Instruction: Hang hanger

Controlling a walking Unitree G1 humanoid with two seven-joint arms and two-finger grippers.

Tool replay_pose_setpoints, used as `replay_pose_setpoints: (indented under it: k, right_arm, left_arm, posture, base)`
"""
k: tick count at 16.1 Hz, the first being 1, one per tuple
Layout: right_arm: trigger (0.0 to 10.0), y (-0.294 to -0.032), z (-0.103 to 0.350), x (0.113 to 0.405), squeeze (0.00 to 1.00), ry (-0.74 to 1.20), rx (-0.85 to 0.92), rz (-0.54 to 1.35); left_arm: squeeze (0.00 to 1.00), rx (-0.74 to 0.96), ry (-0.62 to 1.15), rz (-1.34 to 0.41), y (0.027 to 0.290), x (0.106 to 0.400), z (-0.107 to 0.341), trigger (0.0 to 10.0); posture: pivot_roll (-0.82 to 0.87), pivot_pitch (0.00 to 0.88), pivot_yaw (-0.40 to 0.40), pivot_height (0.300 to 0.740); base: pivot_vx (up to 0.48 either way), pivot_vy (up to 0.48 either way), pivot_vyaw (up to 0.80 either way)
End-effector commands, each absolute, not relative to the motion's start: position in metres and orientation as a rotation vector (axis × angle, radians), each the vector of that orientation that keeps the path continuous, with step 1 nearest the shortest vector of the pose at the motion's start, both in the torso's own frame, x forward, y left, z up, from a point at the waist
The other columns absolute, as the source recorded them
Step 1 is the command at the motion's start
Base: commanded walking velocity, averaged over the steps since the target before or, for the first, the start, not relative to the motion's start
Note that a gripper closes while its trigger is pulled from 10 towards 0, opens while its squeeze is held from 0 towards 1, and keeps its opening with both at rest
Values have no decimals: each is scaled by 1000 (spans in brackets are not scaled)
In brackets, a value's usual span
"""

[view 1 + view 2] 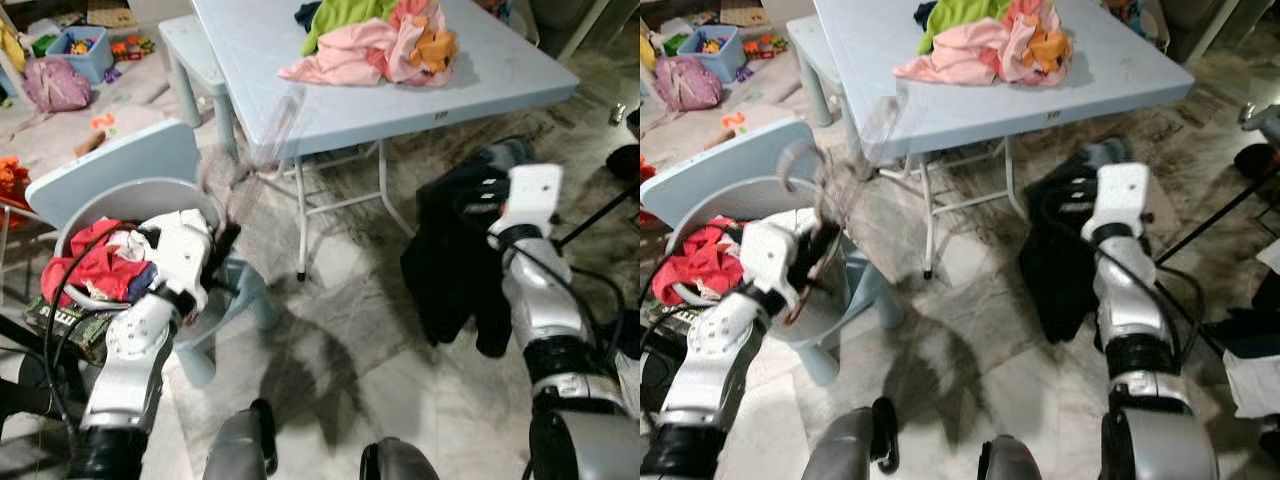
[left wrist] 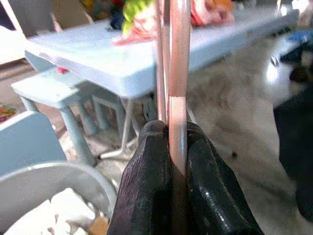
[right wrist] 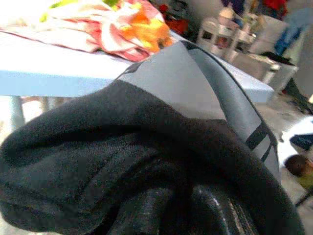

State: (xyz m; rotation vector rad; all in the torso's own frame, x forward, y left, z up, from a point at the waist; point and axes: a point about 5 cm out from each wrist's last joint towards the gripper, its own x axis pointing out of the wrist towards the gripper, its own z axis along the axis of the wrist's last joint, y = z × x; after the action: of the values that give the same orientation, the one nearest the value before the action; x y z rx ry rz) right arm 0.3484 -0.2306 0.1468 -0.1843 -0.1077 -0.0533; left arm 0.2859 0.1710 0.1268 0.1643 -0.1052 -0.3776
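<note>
My left gripper [image 1: 226, 246] is shut on a thin pink hanger [image 2: 178, 73], whose bar runs up between the two black fingers [image 2: 146, 181]. In the eye views the hanger [image 1: 270, 135] is a faint blur rising from the gripper toward the table edge. My right gripper [image 1: 487, 192] is raised at the right, shut on a black garment [image 1: 452, 262] with a grey panel [image 3: 181, 83]. The garment hangs down toward the floor, drapes over that gripper's fingers [image 3: 215, 210] and hides their tips.
A light blue folding table [image 1: 300, 95] stands ahead with a pile of pink, green and orange clothes [image 1: 380, 45]. At my left a grey laundry basket [image 1: 130, 198] holds red clothes on a small blue stool [image 1: 245, 295]. A bench [image 1: 195, 45] and toys lie beyond.
</note>
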Motion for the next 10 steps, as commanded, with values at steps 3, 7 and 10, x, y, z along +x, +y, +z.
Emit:
replay_pose_setpoints:
  k: [3,7,10]
  right_arm:
    - [0,-230,169,347,0,-207,-179,-29]
    - [0,-227,181,349,0,-254,-176,-52]
    - [0,-225,195,353,0,-294,-174,-53]
  left_arm:
    - [0,148,-182,-332,176,297,146,10000]
    - [0,143,-229,-300,181,304,161,10000]
    - [0,136,-267,-298,180,307,172,10000]
  posture:
    - [-31,70,-3,740]
    - [-23,63,3,740]
    - [-18,59,3,740]
  base:
    - [329,0,0]
    - [420,0,0]
    - [480,0,0]
